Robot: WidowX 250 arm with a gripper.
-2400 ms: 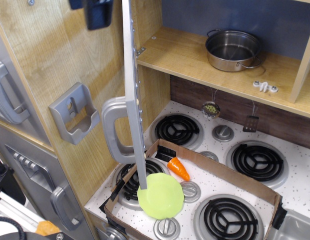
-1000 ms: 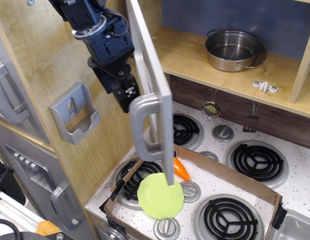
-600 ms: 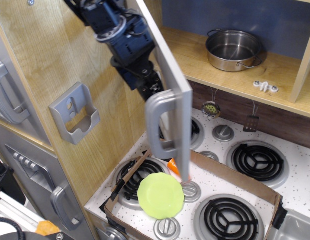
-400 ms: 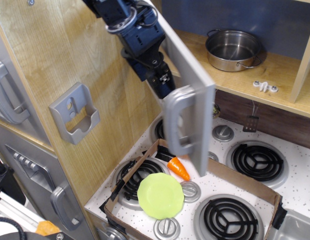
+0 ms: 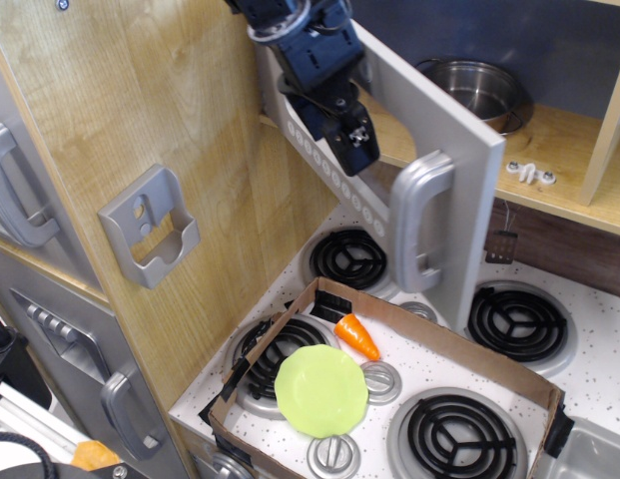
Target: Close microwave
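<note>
The microwave's grey door (image 5: 451, 135) stands half open, swung out over the stove from a hinge at the upper left. Its curved grey handle (image 5: 417, 225) hangs near its free right edge, and a row of white round buttons (image 5: 324, 160) runs along its lower left edge. My gripper (image 5: 356, 148) is dark blue and black, reaches down from the top, and its tip presses on the door's outer face just left of the handle. Its fingers look closed together and hold nothing. The wooden compartment (image 5: 559, 150) behind the door holds a steel pot (image 5: 486, 88), partly hidden by the door.
A cardboard tray (image 5: 469, 354) lies on the stovetop with a green plate (image 5: 321, 391) and a carrot (image 5: 357, 337) in it. Black burners (image 5: 516, 321) and knobs surround it. A grey wall holder (image 5: 150, 225) and grey cabinet handles (image 5: 15, 195) are on the left.
The door has swung from edge-on toward the right and the compartment. My gripper came in from the upper left and moved right with the door, staying against its outer face.
</note>
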